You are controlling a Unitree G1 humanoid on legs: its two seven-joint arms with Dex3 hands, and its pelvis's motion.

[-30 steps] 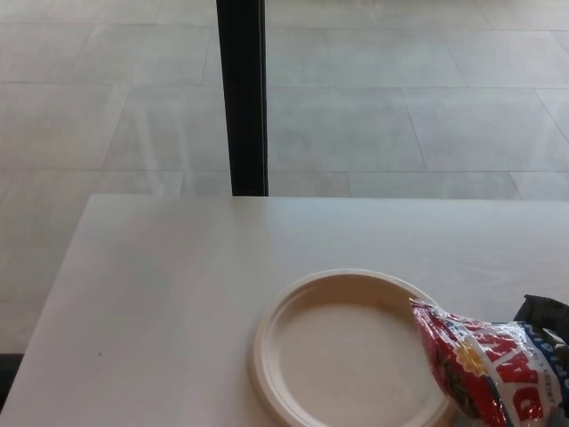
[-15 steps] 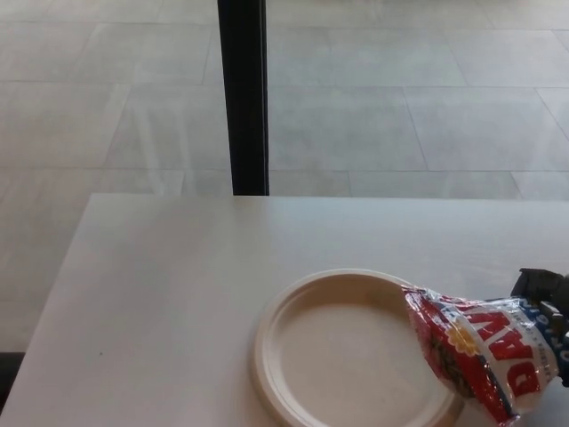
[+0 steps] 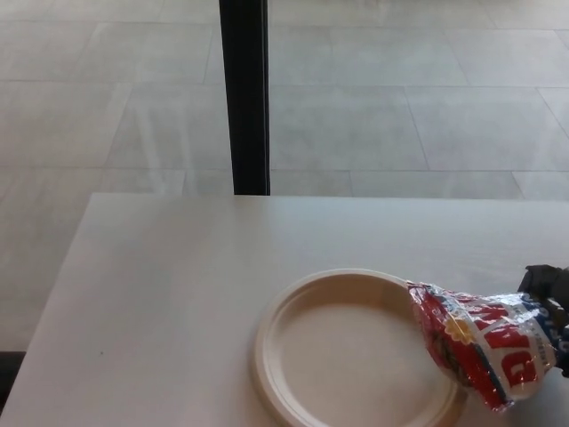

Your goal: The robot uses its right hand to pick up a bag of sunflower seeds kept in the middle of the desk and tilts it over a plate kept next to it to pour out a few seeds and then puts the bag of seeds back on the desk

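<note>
Seed bag (image 3: 484,351) sits at the lower right of the frame, its mouth over the right rim of the plate (image 3: 267,356); since a second ago it has lifted and tipped flatter, though no seeds show, so pouring looks barely begun. Right hand (image 3: 549,298) grips its far end at the right edge

I see large red letters on the white panel of the seed bag (image 3: 484,347), but they are cut off and I cannot read a full word.
</note>
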